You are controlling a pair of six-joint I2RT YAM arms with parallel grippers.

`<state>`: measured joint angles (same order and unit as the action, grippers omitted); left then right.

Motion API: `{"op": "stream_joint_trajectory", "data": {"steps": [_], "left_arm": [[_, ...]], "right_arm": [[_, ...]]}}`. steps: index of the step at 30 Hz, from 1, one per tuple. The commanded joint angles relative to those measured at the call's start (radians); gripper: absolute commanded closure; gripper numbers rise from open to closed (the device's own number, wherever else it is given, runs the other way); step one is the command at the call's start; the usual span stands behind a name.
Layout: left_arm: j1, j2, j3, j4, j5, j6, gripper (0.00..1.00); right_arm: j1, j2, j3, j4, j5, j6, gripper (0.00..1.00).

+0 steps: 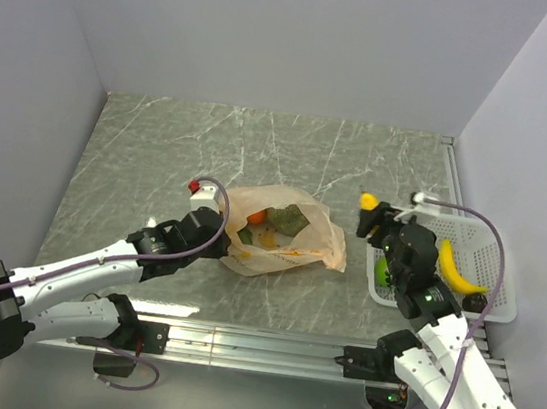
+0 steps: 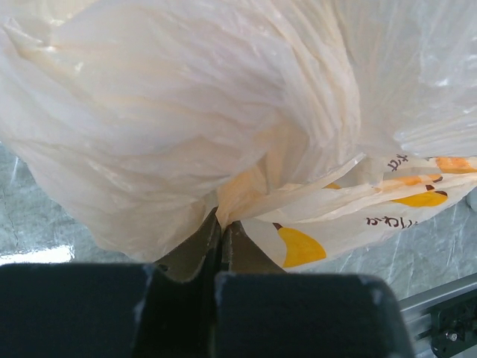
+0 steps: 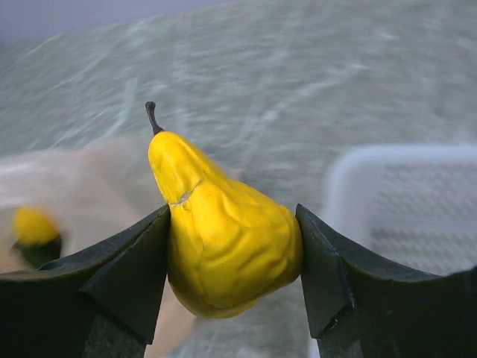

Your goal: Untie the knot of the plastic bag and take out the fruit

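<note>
We see the bag [image 1: 289, 237] lying crumpled near the middle of the tabletop [image 1: 160, 149], its mouth open upward so that the fruit [image 1: 273, 222] inside shows: an orange piece and some dark green ones. Our left fingers [image 1: 215, 227] meet the bag's left edge. In the left wrist view these fingers [image 2: 205, 242] are pressed together with a fold of the thin pale plastic pinched between them, and the bag [image 2: 186, 112] fills most of that view, with yellow and orange print on its lower right. Our right fingers [image 1: 374, 221] hang between the bag and the white basket [image 1: 487, 305], close to the basket's far-left corner. In the right wrist view they [image 3: 130, 268] clamp a yellow pear [image 3: 227, 246] by its wide lower body, stem up and leaning left, with the basket's rim [image 3: 350, 168] just behind it to the right. In the basket lie a banana [image 1: 457, 269] and a green piece [image 1: 382, 269], the latter beside the left wall.
</note>
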<state>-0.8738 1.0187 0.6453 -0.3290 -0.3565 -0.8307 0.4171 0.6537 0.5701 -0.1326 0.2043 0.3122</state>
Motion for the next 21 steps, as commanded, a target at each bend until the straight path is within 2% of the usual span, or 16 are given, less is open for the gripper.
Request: {"op": "stream_joint_trajectory", "data": {"steps": [1,5,8,9,10,12,15,18,20,21], "left_arm": [[0.004,-0.009,0.033,0.005,0.002,0.025,0.99],[0.004,-0.009,0.016,0.019,0.031,0.028,0.99],[0.004,-0.011,0.007,0.031,0.054,0.033,0.99],[0.004,-0.011,0.007,0.033,0.056,0.033,0.99],[0.002,-0.012,0.007,0.033,0.059,0.035,0.99],[0.004,-0.015,0.011,0.03,0.062,0.041,0.99],[0.004,-0.025,0.014,0.031,0.067,0.048,0.98],[0.004,-0.023,0.017,0.034,0.068,0.054,0.97],[0.004,-0.017,0.019,0.038,0.07,0.056,0.96],[0.004,-0.012,0.02,0.041,0.077,0.054,0.96]], "right_arm": [[-0.055,-0.042,0.045,-0.131,0.436,0.154,1.0],[-0.179,-0.023,0.019,-0.208,0.559,0.263,0.98],[-0.316,0.003,-0.036,-0.208,0.517,0.373,0.93],[-0.354,0.01,-0.05,-0.202,0.495,0.421,0.79],[-0.385,0.035,-0.062,-0.202,0.474,0.444,0.38],[-0.413,0.063,-0.056,-0.222,0.481,0.494,0.08],[-0.437,0.095,-0.017,-0.263,0.517,0.487,0.05],[-0.437,0.054,-0.007,-0.266,0.515,0.44,0.04],[-0.437,0.006,0.007,-0.248,0.478,0.398,0.03],[-0.436,-0.009,0.023,-0.242,0.41,0.336,0.03]]}}
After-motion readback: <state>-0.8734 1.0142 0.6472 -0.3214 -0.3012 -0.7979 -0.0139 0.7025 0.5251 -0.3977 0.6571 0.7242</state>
